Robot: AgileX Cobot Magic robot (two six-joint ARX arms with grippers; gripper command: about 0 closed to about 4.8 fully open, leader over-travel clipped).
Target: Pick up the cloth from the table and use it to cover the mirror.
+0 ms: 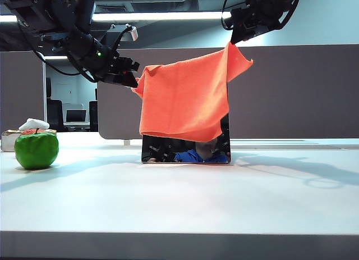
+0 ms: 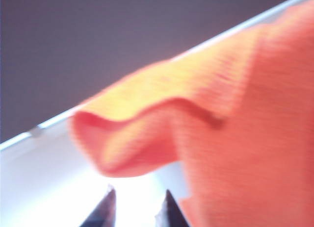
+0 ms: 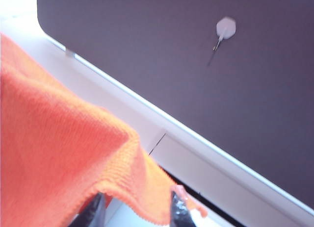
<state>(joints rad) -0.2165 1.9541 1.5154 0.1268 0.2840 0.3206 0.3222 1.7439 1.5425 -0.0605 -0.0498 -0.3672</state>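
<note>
**Cloth draped over mirror, one corner on the open right gripper**

Cloth (image 1: 188, 97), a bright orange fuzzy microfibre towel, hangs over the top of the mirror (image 1: 185, 150), covering its upper part; only a dark reflective strip shows below the hem. The mirror stands upright on the white table (image 1: 179, 198), a frameless glossy panel.

The left gripper (image 2: 137, 207) sits just beside the cloth's left corner, which curls into a soft fold ahead of its dark fingertips. The fingers stand apart with nothing between them: the corner looks released. The right gripper (image 3: 135, 210) hovers above the cloth's other top corner, and in its wrist view the knitted edge lies between its two fingers, so that corner appears to rest on the open fingertips, lifted into a peak.

The step in hand seems to be the release at the end of draping. Next, the right gripper would need to draw away and let that corner fall behind the mirror, without tugging the cloth or tipping the panel.
</note>
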